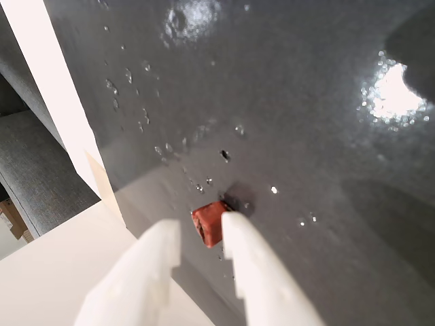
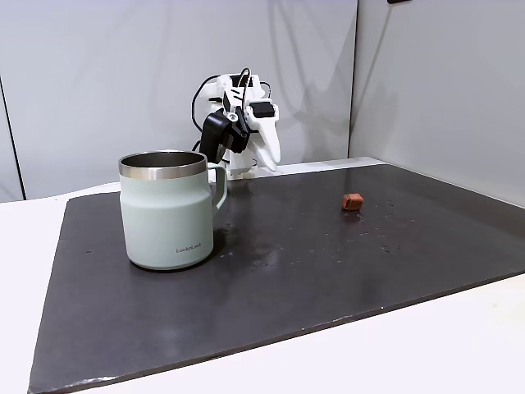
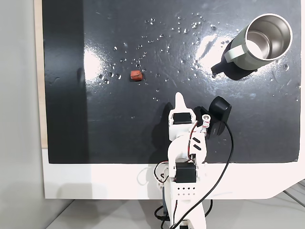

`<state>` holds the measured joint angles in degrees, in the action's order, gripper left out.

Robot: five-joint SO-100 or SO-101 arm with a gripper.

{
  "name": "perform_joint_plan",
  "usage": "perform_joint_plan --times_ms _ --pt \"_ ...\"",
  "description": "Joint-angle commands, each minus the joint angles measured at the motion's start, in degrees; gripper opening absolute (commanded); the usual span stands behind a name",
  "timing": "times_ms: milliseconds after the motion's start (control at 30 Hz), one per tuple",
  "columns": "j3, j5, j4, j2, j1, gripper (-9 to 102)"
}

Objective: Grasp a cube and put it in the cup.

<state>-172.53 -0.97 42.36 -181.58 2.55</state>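
Two white fingers of the claw (image 1: 201,232) stand apart in the wrist view, gripping nothing. Just past their tips, between them, the cube (image 1: 210,222) lies on the dark mat (image 1: 306,170), untouched. Well off to the claw's side stands the cup (image 3: 259,42), upright.

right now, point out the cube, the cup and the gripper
cube (image 3: 137,75), a fixed view from above, middle of its top face
cup (image 2: 166,222), a fixed view from the side, middle of its pale green wall
gripper (image 1: 202,234), wrist view, midway between the white fingertips
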Motion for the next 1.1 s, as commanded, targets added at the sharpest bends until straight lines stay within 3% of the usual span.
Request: perform_joint_plan --times_ms 0,767,1067 --pt "0.35 0.79 0.09 -0.53 -1.05 0" --pt "5.89 -2.64 2.20 -0.26 -0.70 0" --pt "31.03 -1.05 3.34 27.33 -5.10 0"
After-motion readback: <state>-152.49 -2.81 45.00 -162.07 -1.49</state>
